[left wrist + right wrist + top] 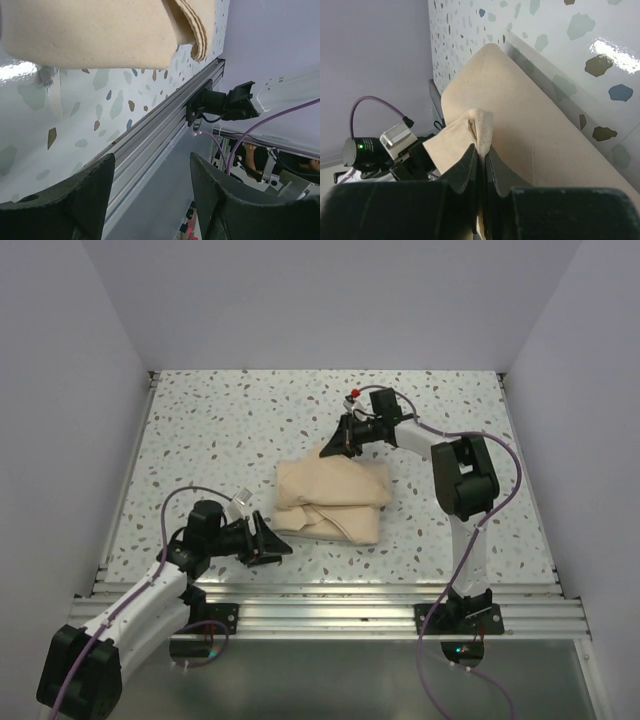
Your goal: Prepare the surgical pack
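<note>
Right claw is pinching a far corner of the tan wrap sheet, seemingly to fold it, while left claw is hovering released.

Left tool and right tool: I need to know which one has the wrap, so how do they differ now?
The left tool stands open and empty; the right tool is shut on a fold of the tan wrap. The left tool sits apart from the wrap, off its near-left corner; the right tool is at its far edge. Both are black.
</note>
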Tool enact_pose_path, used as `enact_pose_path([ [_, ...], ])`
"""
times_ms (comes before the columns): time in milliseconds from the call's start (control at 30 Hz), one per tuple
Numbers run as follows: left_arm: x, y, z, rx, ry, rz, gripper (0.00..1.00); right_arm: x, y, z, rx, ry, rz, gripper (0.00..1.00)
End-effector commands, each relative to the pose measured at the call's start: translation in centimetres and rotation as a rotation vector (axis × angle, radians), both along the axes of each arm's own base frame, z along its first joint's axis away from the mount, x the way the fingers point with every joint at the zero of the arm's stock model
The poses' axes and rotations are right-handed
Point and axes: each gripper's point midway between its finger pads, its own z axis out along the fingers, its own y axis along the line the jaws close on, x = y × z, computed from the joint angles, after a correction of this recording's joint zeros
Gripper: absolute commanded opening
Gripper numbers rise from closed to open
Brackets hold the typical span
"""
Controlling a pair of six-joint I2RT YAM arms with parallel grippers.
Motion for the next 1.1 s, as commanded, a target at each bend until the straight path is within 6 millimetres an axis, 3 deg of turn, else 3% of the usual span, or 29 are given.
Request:
enact_pose_path([
  [0,0.1,-0.3,0.0,-0.022,0.005,0.012,0.65,0.0,0.5,4.2,0.061,-0.047,0.009,0.05],
  [167,0.9,-0.8,-0.7,-0.015,-0.038,0.06,0.65,0.8,0.5,5.7,0.071,-0.029,-0.05,0.0],
  [367,2.2,-3.3,0.1,-0.091,-0.125,0.117,0.65,2.5,0.6,5.7,0.067,0.004,-0.113,0.0],
  [467,2.2,-5.1,-0.4,-0.088,-0.136,0.105,0.63,3.1,0.6,5.8,0.069,0.011,-0.133,0.01],
  [500,2.4,-5.3,-0.4,-0.094,-0.136,0.12,0.63,3.2,0.6,5.8,0.064,0.007,-0.139,0.05],
  [533,2.5,-5.5,-0.3,-0.103,-0.143,0.119,0.63,3.3,0.6,5.7,0.057,0.008,-0.146,0.17],
  [600,3.0,-5.9,-0.3,-0.117,-0.15,0.122,0.62,3.2,0.4,5.9,0.054,0.003,-0.151,0.25],
  [633,3.0,-6.0,-0.4,-0.122,-0.148,0.117,0.61,3.2,0.2,5.7,0.041,0.0,-0.16,0.42],
  [667,3.1,-6.3,0.3,-0.15,-0.166,0.111,0.61,3.0,0.1,5.7,0.031,0.002,-0.162,0.48],
  [767,2.9,-6.4,-0.3,-0.163,-0.13,0.118,0.59,2.7,-0.8,6.1,-0.012,-0.022,-0.18,0.66],
  [833,2.9,-6.3,-0.3,-0.173,-0.126,0.127,0.58,2.6,-1.5,7.3,-0.031,-0.071,-0.191,0.8],
  [900,2.9,-6.3,-0.5,-0.179,-0.11,0.134,0.56,2.2,-2.8,7.3,-0.109,-0.065,-0.229,0.83],
  [933,2.9,-6.4,-0.4,-0.185,-0.107,0.133,0.55,1.9,-3.6,8.8,-0.147,-0.122,-0.247,0.84],
  [1000,3.0,-6.3,0.0,-0.205,-0.103,0.149,0.54,1.2,-5.6,8.8,-0.261,-0.118,-0.329,0.85],
  [1033,2.8,-6.0,-0.2,-0.201,-0.097,0.161,0.54,0.2,-6.5,10.7,-0.27,-0.146,-0.368,0.86],
  [1067,2.8,-5.9,0.3,-0.214,-0.107,0.165,0.54,-0.3,-7.1,11.1,-0.282,-0.146,-0.396,0.86],
])
